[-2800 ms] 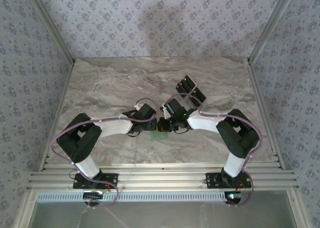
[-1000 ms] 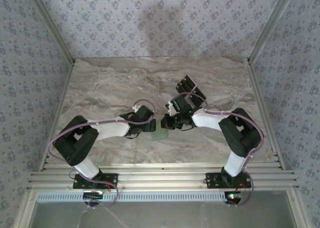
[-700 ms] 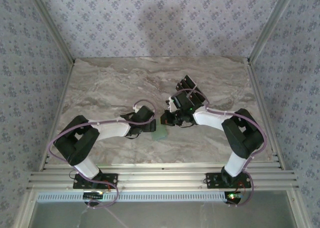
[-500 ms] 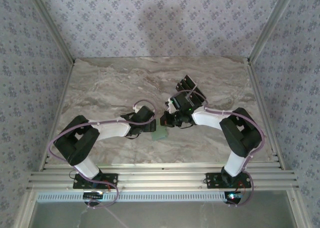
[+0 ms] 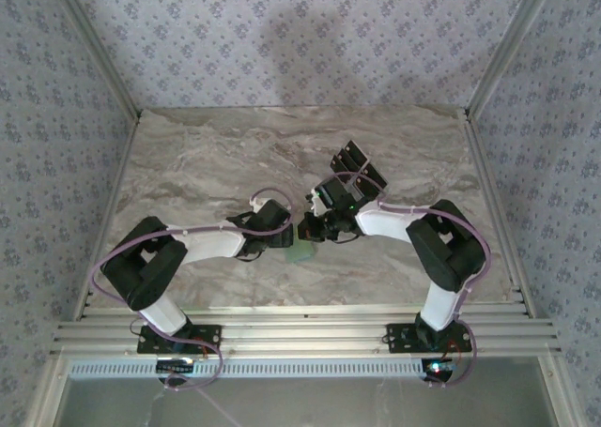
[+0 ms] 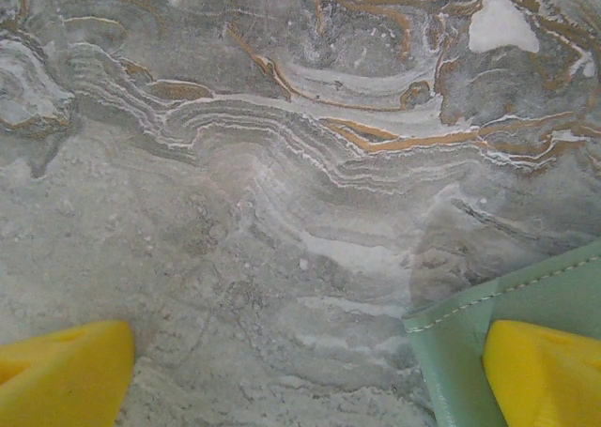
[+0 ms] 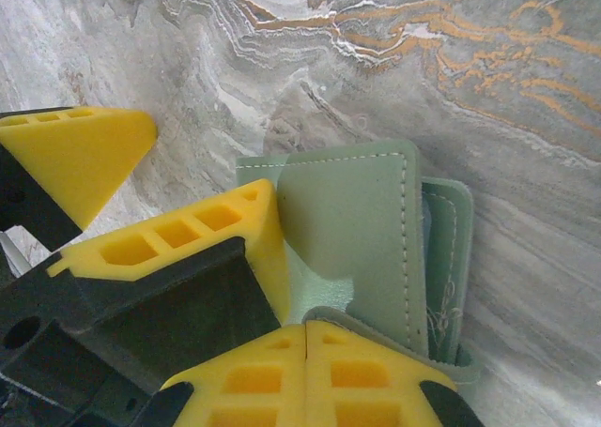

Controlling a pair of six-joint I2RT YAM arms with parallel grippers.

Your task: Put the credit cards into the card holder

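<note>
**Left.** My left end effector [image 6: 305, 357] stands wide and low over the marbled desk [image 5: 207, 155]. In the left wrist view its two yellow fingertips [image 6: 66, 375] sit at the bottom corners, both cut off by the frame edge, with bare desk between the jaws. The right-hand tip lies over a stitched corner of the card holder [image 6: 460, 338]. I cannot tell whether it touches that corner or sits just above it.

**Centre.** The card holder [image 7: 362, 225], pale green and folded, lies flat on the desk between my two end effectors, near the front middle of the desk in the overhead view. A second green layer projects past its right edge and shows a paler lining. The top flap hides whatever its pockets hold, and my fingers cover its near edge.

**Right.** My right end effector [image 7: 308, 352] is closed at the card holder's near edge, its yellow tips meeting flush along their seam. A green lip curls round the tips. I cannot tell whether a layer is pinched between them.

**Far right.** A black rack with several compartments stands on the desk beyond my right wrist, apart from the card holder. My arm and its cable [image 5: 413, 211] cut off the rack's near edge.
</note>
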